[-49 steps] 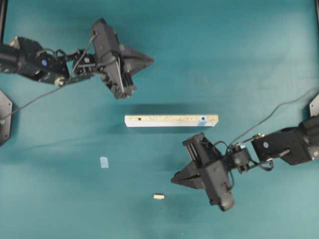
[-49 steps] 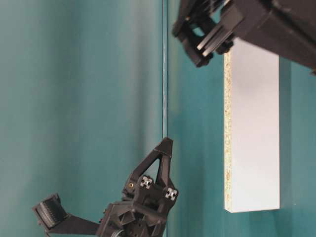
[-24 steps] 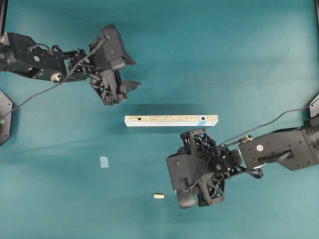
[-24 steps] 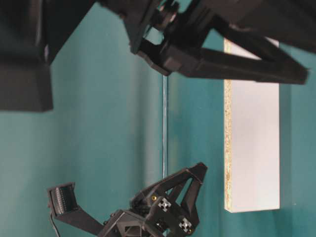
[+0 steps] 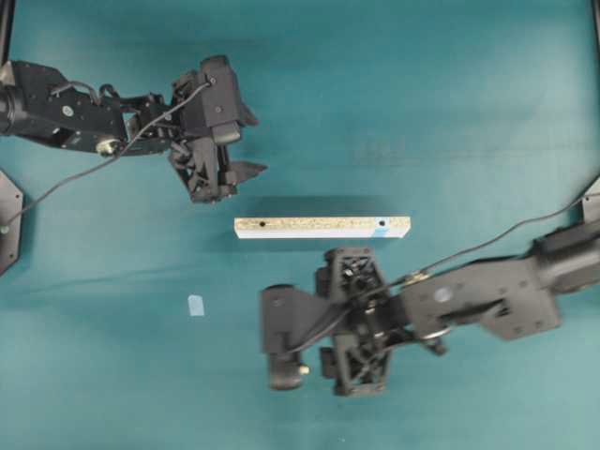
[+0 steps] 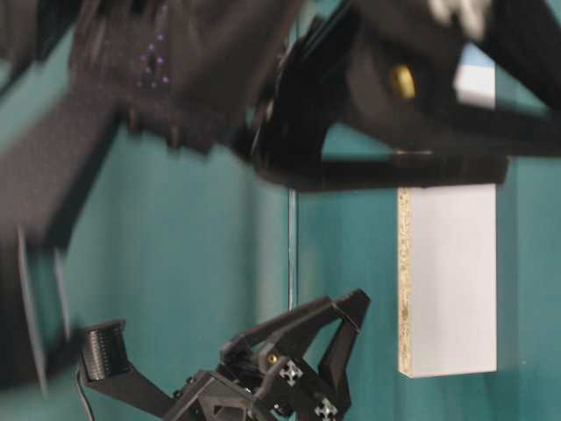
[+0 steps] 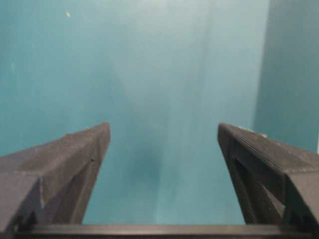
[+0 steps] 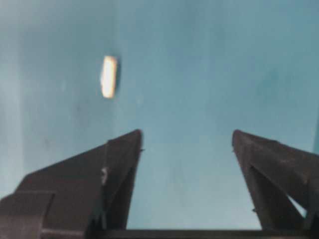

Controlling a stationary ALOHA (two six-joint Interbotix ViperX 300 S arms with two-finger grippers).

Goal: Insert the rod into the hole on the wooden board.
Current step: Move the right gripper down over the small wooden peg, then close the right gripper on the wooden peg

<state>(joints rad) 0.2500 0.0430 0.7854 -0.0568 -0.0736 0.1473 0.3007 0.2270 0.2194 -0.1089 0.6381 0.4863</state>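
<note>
- So the rod (image 8: 108,76) is lying flat on the teal table (image 5: 469,94), on the near side of the wooden board (image 5: 322,227) and apart from it. In the overhead view it's just a sliver peeking out beside the right arm's camera housing.
- The right gripper (image 8: 187,144) is spread wide with nothing in it. In its wrist view the peg sits ahead of the fingertips and off to the left, outside the gap, so if it drops straight down from here I'd bet the left finger (image 8: 122,149) lands on or next to the peg and flicks it away.
- It's a tiny round dowel, so any sideways nudge probably sends it rolling, maybe under the arm where the overhead view loses it.
- The left gripper (image 7: 164,134) is also wide open and holding nothing, hovering over bare table on the far side of the board. The board isn't pinned by anything, so a push on the hole (image 5: 382,223) at the blue-marked end could slide or tip it.
- There's a pale blue tape square (image 5: 195,305) off to the left, well away from the peg. Harmless, I'd guess, unless something mistakes it for the target.
- The table-level view is mostly blurred arm right now, so height above the table is hard to judge.
</note>
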